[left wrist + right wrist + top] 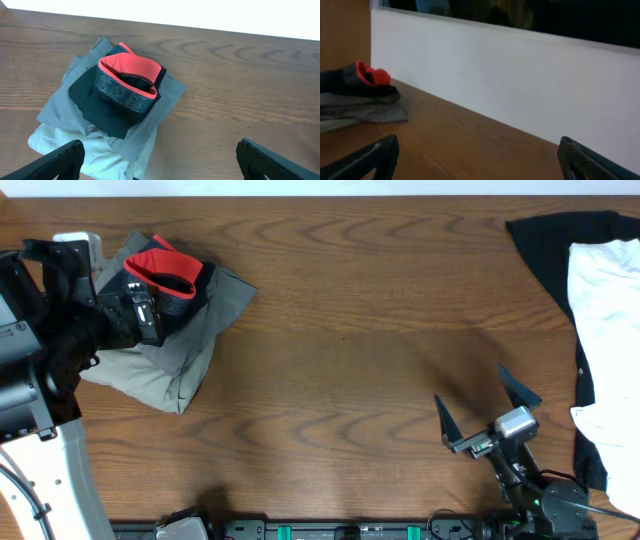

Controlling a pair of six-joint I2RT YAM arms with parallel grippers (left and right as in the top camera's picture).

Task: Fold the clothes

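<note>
A folded stack of clothes lies at the table's far left: black trousers (165,275) with a red-lined waistband and grey inner band sit on top of a folded grey garment (185,330). The stack also shows in the left wrist view, trousers (127,85) on the grey garment (65,107), and small in the right wrist view (362,82). My left gripper (160,162) is open and empty, above the near edge of the stack. My right gripper (485,405) is open and empty over bare wood at the front right. A white garment (605,330) lies on a black one (545,250) at the far right.
The brown wooden table (350,350) fills the overhead view. A white wall (520,75) runs along its far edge. The left arm's black body (60,330) overhangs the left stack. Black equipment (300,530) lines the front edge.
</note>
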